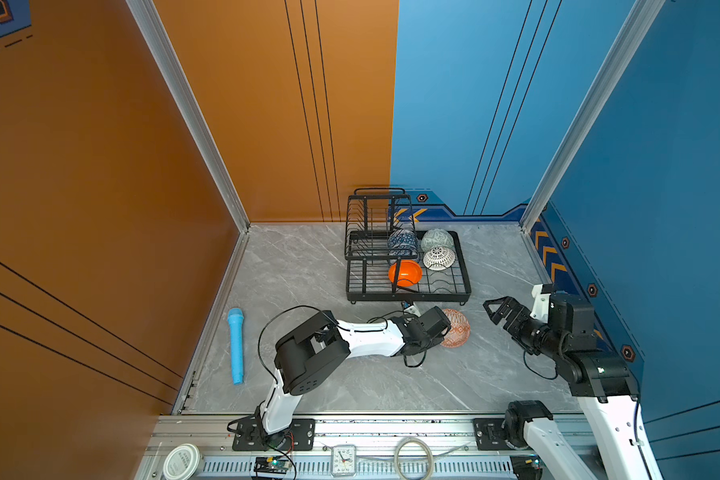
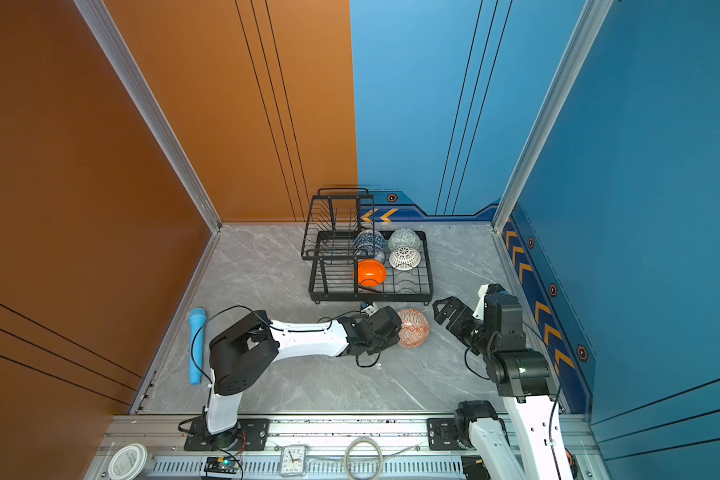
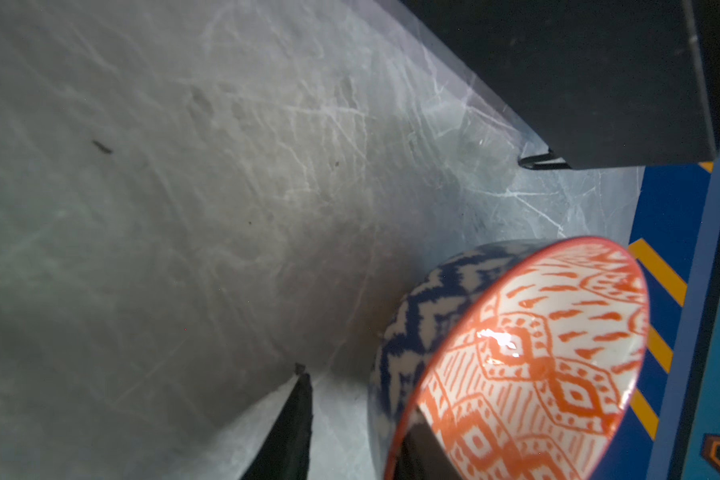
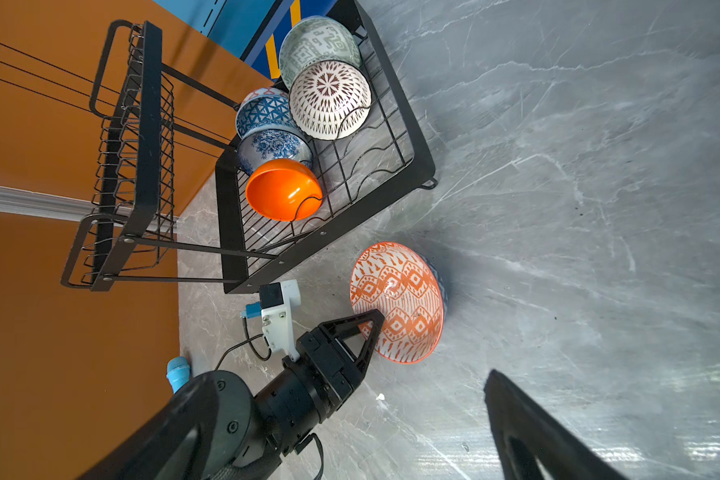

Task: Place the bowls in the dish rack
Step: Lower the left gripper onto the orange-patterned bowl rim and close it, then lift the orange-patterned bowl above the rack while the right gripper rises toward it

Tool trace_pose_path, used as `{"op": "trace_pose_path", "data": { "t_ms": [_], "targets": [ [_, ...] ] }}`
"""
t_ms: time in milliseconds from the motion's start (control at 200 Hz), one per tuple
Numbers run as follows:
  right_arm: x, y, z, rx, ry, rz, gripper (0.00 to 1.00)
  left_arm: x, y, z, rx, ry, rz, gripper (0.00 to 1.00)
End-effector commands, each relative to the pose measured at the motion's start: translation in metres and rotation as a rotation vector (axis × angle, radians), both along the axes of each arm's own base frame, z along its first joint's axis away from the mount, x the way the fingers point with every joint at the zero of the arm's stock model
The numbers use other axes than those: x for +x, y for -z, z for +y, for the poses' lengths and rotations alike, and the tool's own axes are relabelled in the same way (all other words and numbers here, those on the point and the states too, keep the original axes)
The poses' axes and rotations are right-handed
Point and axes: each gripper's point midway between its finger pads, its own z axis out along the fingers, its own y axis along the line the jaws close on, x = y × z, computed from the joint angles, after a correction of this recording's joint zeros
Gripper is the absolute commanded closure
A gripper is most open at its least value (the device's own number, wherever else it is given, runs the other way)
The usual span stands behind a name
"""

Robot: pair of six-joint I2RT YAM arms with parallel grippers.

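Left wrist view: left gripper (image 3: pixel 358 403) jaws narrow, straddling the rim of the orange-white diamond bowl (image 3: pixel 537 353), one finger inside, outer one just off the wall. I see that bowl tilted on the table (image 1: pixel 316 266), just beside the dish rack (image 1: pixel 463 286). Right gripper (image 1: pixel 492 312) wide, empty, nearby.

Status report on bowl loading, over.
Left end effector astride rim of orange patterned bowl, grip unconfirmed. Right end effector open. Five bowls in rack. Nothing blocking.
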Motion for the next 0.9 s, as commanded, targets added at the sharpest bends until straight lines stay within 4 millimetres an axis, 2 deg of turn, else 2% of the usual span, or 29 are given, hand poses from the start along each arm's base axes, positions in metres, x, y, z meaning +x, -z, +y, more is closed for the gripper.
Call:
{"op": "trace_pose_path", "data": {
  "t_ms": [0,75,250,445,591,766,891],
  "targets": [
    [0.0,0.003,-0.002,0.007,0.013,0.012,0.0,0.002,0.009,0.004,0.025,0.016,0.012,0.73],
    [-0.001,0.005,-0.003,0.002,0.015,0.011,0.0,0.002,0.008,0.005,0.025,0.017,0.005,0.75],
    [-0.004,0.005,-0.002,0.01,0.015,0.005,0.0,0.005,-0.004,0.009,0.012,0.007,-0.033,0.87],
    [0.0,-0.001,-0.002,0.019,0.024,0.003,0.0,0.011,-0.027,0.008,0.01,0.042,-0.094,0.93],
    [0.004,-0.007,-0.001,0.053,0.047,0.007,0.0,0.012,-0.044,0.015,0.007,0.033,-0.135,0.99],
    [0.016,-0.029,0.005,0.141,0.079,-0.011,0.0,0.02,-0.086,0.027,0.0,0.015,-0.236,1.0],
    [0.024,-0.055,0.007,0.181,0.092,-0.05,0.0,0.03,-0.123,0.022,-0.034,0.024,-0.311,1.0]
  ]
}}
